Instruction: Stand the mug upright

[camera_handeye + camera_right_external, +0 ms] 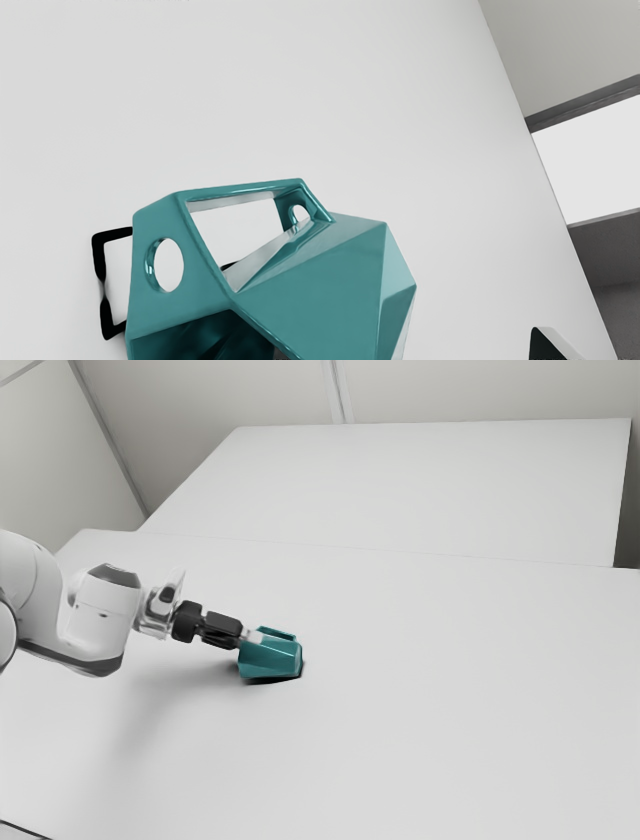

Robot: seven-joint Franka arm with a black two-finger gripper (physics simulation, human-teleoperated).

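Teal all over, the mug lay tipped on its side on the white table, right at the tips of my gripper, not upright. Its dark hollow opened near my fingers, and its faceted body reached away from them. The handle, an angular loop with round holes through it, stood off one side of the body. Under the mug, a black shadow spread on the tabletop.

I had nothing clenched: my fingers were spread, and one fingertip stood clear of the mug, with table between them. Whether the other one touched the mug, I could not tell. Behind the gripper came my white arm; well beyond the mug, past the table's edge, rose a pale wall.
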